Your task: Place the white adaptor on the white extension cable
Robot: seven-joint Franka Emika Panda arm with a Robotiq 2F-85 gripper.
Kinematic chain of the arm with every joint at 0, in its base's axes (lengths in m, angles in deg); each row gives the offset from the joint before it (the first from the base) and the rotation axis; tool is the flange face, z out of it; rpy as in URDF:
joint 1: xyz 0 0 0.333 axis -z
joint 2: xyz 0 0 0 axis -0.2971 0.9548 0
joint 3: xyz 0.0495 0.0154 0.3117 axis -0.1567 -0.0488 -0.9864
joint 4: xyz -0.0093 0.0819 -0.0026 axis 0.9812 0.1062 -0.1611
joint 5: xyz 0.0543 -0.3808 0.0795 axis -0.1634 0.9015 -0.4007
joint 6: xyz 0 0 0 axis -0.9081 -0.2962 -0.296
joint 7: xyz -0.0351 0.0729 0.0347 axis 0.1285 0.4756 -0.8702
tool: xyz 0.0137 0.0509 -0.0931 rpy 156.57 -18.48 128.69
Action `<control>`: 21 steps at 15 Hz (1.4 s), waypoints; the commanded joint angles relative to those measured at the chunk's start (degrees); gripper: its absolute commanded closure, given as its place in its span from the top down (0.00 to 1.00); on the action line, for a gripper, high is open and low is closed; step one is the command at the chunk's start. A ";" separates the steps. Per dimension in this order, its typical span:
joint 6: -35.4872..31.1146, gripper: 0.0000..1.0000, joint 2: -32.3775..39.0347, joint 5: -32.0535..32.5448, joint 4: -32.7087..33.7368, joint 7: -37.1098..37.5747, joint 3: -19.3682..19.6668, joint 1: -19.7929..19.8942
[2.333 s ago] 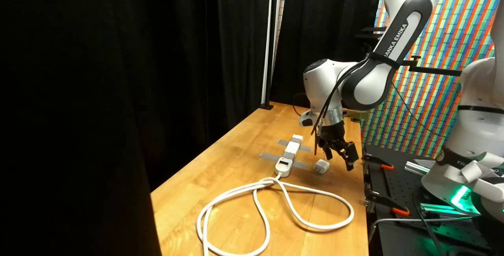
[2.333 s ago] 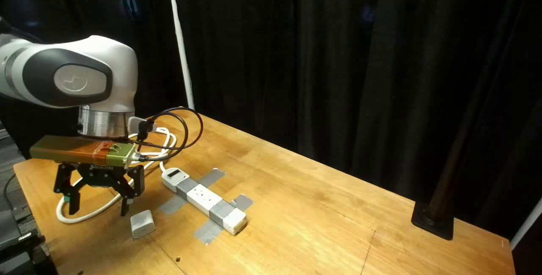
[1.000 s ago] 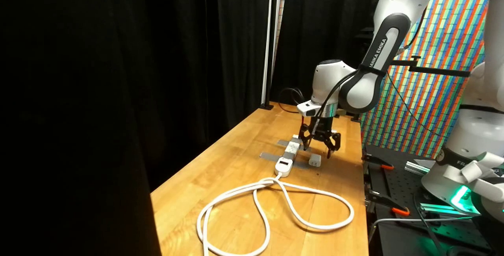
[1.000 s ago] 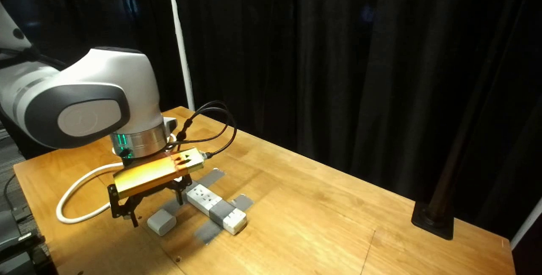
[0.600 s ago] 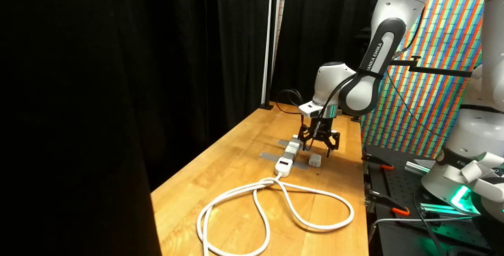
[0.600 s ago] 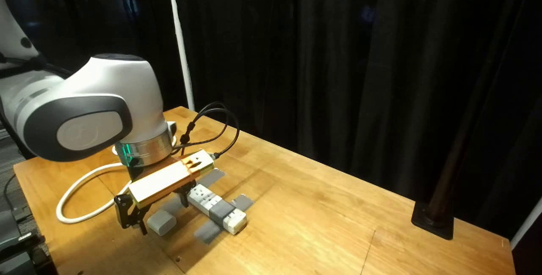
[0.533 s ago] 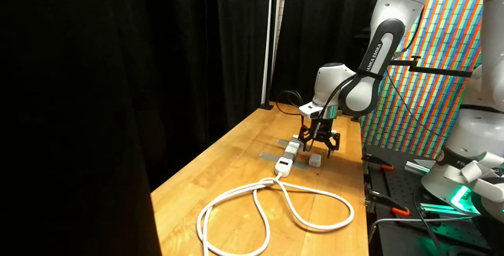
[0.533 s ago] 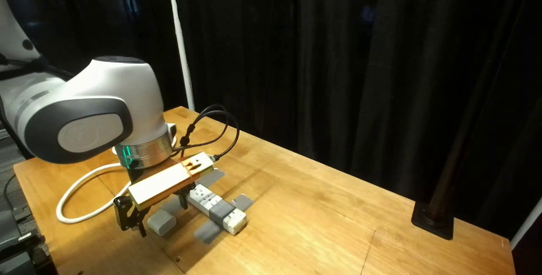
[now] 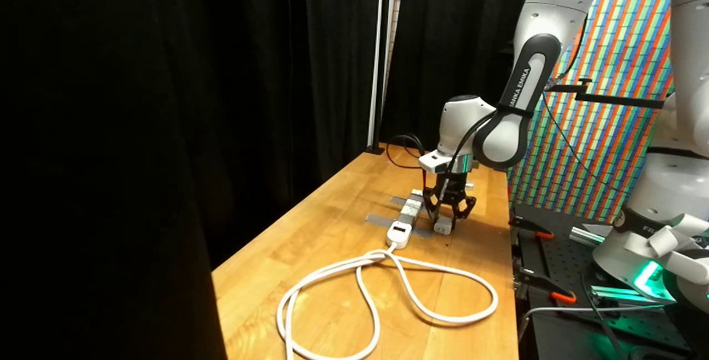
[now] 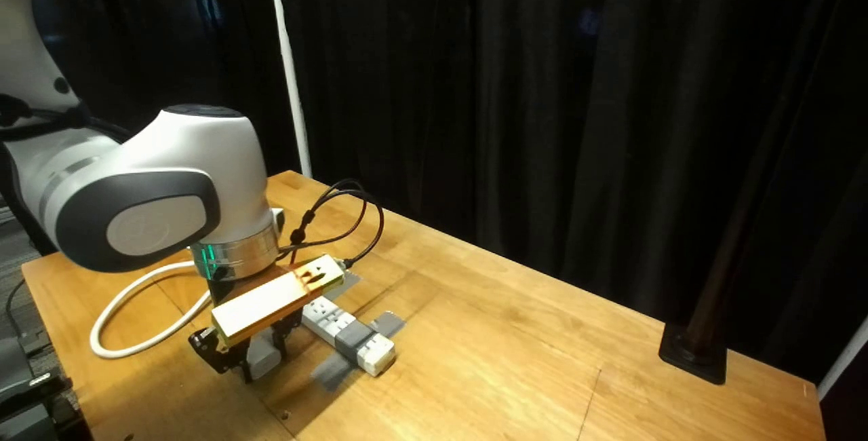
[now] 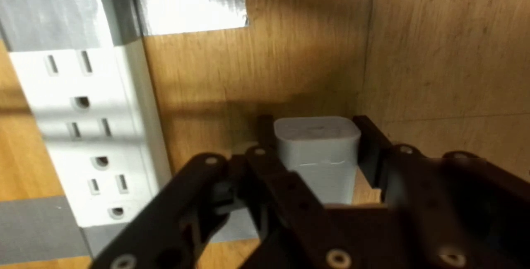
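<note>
White adaptor [image 11: 317, 157] held between black fingers [image 11: 370, 149] at table [image 10: 515, 332] level

The white adaptor is just beside the white extension cable's socket block. The gripper [image 11: 315, 130] has its 2 fingers against opposite sides of the adaptor, gripping it. The wrist view shows 3 outlets on the socket block, with gray tape [image 11: 45, 12] across it. In an exterior view, the white cord [image 9: 457, 319] lies in loops; 2 orange-tipped clamps [image 9: 530, 227] are at the table's edge.

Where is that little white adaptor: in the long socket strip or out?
Out: the wrist view shows the white adaptor beside the socket strip, with the wooden table showing between them.
</note>
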 commanded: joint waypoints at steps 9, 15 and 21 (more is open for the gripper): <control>28.66 0.23 -5.68 10.65 6.62 22.15 9.57 -9.53; 54.81 0.23 -5.36 15.26 19.23 41.70 5.04 -13.43; 72.33 0.23 0.84 26.83 32.49 52.37 1.31 -17.30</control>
